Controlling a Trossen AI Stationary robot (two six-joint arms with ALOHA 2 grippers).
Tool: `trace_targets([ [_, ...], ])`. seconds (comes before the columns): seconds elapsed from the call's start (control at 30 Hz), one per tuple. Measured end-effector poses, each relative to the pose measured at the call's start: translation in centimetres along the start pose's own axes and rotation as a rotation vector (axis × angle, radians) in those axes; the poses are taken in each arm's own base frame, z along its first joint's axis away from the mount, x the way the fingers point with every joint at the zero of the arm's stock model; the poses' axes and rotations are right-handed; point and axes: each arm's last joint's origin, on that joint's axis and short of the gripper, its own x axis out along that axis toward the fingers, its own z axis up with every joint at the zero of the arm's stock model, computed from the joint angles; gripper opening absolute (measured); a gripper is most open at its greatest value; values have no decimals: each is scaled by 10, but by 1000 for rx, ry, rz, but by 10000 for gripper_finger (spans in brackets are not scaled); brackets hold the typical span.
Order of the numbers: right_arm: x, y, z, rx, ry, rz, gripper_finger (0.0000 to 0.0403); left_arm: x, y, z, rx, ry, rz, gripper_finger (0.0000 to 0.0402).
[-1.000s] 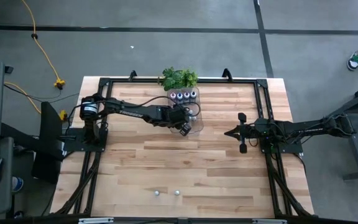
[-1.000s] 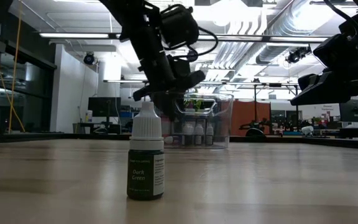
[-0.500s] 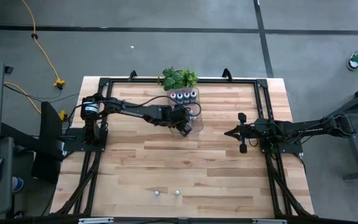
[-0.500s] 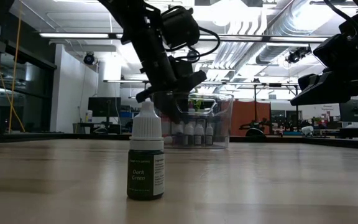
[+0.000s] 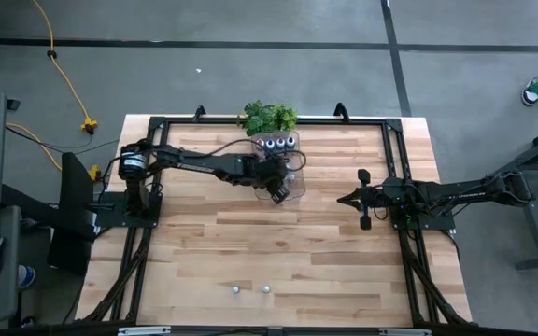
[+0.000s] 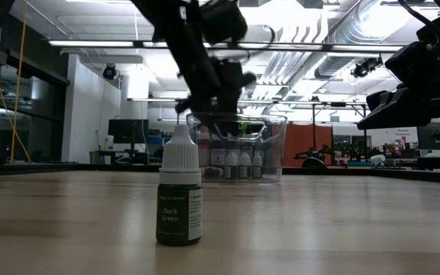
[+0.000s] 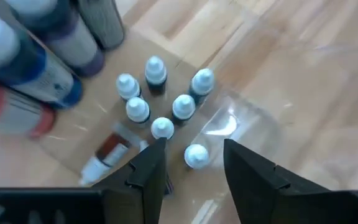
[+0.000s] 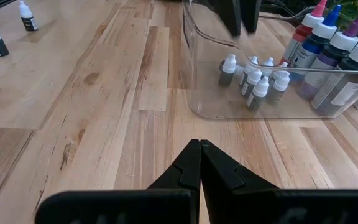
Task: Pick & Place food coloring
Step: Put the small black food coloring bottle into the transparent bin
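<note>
- Bottles — two small food coloring ones — stand apart near the table's front edge.
- Left gripper hangs over the clear tray, jaws parted, gripping nothing; the small bottles cluster below, one perhaps tipped.
- Bigger bottles line the tray's far side.
- Right gripper waits clenched, well right.

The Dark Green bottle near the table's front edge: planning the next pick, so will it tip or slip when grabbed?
The Dark Green bottle stands tall on a narrow base, so a sideways nudge probably topples it. Being small, it is likely light. Its ribbed white cap may grip better than the smooth label.
</note>
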Motion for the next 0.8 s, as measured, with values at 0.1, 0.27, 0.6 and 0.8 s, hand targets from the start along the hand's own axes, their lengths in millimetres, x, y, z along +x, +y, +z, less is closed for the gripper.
trace_targets([
  [0.1, 0, 0, 0, 0, 0, 0, 0, -20, -2, 16, 19, -49, -41, 152],
  [0.27, 0, 0, 0, 0, -3, -1, 0, -60, -2, 31, 53, -135, -99, 152],
  [0.6, 0, 0, 0, 0, -4, -1, 0, -149, -14, 21, 181, -199, -294, 152],
  [0.8, 0, 0, 0, 0, 0, 0, 0, -188, -24, -11, 352, -59, -431, 152],
])
